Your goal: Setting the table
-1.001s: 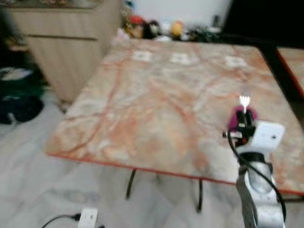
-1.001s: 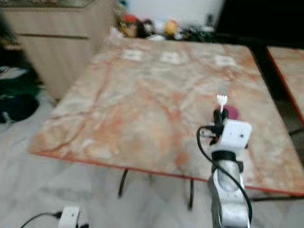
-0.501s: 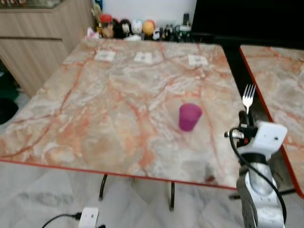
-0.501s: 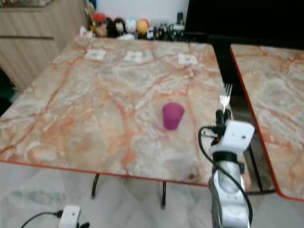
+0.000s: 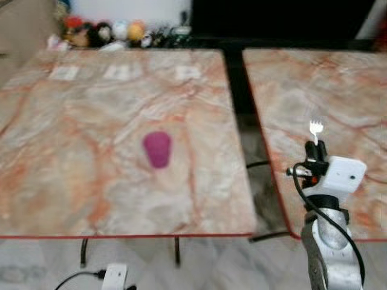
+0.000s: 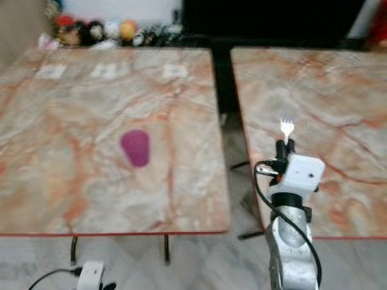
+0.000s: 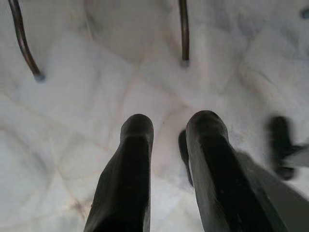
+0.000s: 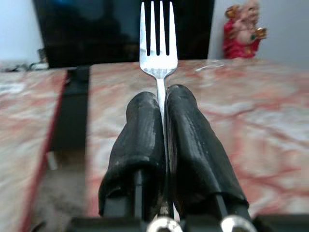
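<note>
My right gripper (image 5: 315,147) is shut on a silver fork (image 5: 314,129), held about level with its tines forward, over the near edge of the right-hand marble table (image 5: 338,84). In the right wrist view the fork (image 8: 158,43) sticks out from between the two black fingers (image 8: 140,140). A purple cup (image 5: 158,148) stands on the left-hand marble table (image 5: 72,121), well to the left of the gripper. My left gripper (image 7: 169,121) hangs over the floor, its fingers apart with nothing between them.
A dark gap (image 5: 237,90) separates the two tables. Small figurines (image 5: 100,33) and three paper cards (image 5: 120,72) sit at the far edge of the left table. A red figurine (image 8: 241,31) stands beyond the right table. The white box (image 5: 115,275) above the floor is part of my left arm.
The camera has swung to the right: the cup and left table slid left in view and the right table came into view. The right gripper holds the fork as before.
</note>
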Tool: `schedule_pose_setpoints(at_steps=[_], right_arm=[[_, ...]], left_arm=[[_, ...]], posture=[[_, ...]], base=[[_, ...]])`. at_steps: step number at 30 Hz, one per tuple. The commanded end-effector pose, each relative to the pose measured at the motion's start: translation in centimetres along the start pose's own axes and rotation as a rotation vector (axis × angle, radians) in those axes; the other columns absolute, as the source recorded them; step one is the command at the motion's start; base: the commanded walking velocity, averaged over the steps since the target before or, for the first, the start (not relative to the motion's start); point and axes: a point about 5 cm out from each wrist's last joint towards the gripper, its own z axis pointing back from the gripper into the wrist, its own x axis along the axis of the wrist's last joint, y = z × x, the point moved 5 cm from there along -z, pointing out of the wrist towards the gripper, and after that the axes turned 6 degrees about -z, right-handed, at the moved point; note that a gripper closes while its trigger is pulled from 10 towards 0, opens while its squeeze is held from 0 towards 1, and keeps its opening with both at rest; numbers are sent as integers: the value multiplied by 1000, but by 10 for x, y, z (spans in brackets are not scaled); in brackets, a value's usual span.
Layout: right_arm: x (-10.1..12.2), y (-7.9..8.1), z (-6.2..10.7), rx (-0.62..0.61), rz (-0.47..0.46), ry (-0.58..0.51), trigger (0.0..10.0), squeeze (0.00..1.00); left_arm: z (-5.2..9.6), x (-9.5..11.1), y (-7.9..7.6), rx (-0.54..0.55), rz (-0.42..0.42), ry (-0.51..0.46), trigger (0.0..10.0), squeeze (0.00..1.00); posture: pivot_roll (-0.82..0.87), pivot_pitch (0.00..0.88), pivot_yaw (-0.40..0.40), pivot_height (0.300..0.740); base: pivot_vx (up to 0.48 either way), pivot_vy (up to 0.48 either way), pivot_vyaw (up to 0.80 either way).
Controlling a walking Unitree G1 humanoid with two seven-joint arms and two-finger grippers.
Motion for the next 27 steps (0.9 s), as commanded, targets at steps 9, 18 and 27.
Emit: schedule_pose_setpoints(at_steps=[9,18,27], right_arm=[[6,-2,-2,-3,21,-28,10000,0],[7,-3,-2,-9,21,-31,10000,0],[15,-17,-9,-46,48,-59,10000,0]], left_arm=[[2,-9,-6,-11,5,25,10000,0],[2,-9,-5,-13,2,27,10000,0],[2,-9,-4,-13,-1,27,10000,0]], posture=[[-134,98,35,740],[-135,99,41,740],[-139,99,45,740]], base=[[0,-479,-47],[0,-472,0],[0,-472,0]])
